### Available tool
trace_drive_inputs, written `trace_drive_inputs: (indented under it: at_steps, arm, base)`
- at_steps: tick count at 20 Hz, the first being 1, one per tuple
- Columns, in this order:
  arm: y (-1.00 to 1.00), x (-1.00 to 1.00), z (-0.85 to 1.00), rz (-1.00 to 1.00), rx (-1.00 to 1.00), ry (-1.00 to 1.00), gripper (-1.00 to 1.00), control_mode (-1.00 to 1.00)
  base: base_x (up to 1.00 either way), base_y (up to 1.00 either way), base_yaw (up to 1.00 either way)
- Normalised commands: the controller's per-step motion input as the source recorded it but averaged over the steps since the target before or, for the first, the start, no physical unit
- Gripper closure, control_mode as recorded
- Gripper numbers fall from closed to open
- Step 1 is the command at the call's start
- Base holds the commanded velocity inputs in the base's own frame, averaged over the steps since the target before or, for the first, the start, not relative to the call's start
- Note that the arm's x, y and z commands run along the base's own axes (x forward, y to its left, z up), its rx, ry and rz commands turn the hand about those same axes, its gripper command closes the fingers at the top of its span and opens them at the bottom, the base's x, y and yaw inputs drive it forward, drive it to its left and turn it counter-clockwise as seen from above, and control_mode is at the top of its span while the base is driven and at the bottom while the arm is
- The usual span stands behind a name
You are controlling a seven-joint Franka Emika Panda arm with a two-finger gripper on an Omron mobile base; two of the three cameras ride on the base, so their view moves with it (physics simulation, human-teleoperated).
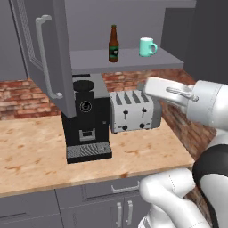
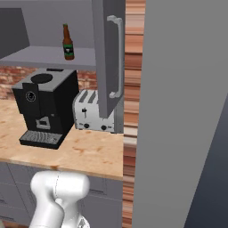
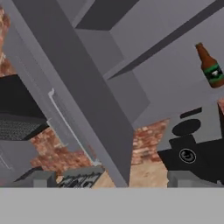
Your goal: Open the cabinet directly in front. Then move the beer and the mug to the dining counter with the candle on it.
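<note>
We see the grey panelled cabinet open, brown glass beer bottle beside mint-green mug on its shelf; our pincer is released, empty.

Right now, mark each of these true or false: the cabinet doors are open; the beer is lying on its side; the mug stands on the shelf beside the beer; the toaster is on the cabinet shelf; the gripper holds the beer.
1. The cabinet doors are open. True.
2. The beer is lying on its side. False: it stands upright on the cabinet shelf.
3. The mug stands on the shelf beside the beer. True.
4. The toaster is on the cabinet shelf. False: it sits on the worktop next to the coffee machine.
5. The gripper holds the beer. False: it is open and empty.
</note>
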Motion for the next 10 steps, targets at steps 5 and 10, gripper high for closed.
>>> trace_drive_inputs:
  at_steps: [5,10]
  arm:
    - [-0.01,0.21,0.0,0.16,0.0,0.0,-1.0,-1.0]
    - [0.21,0.58,0.0,0.1,0.0,0.0,-1.0,-1.0]
  base:
    - [0.0,0.0,0.0]
    - [0.0,0.0,0.0]
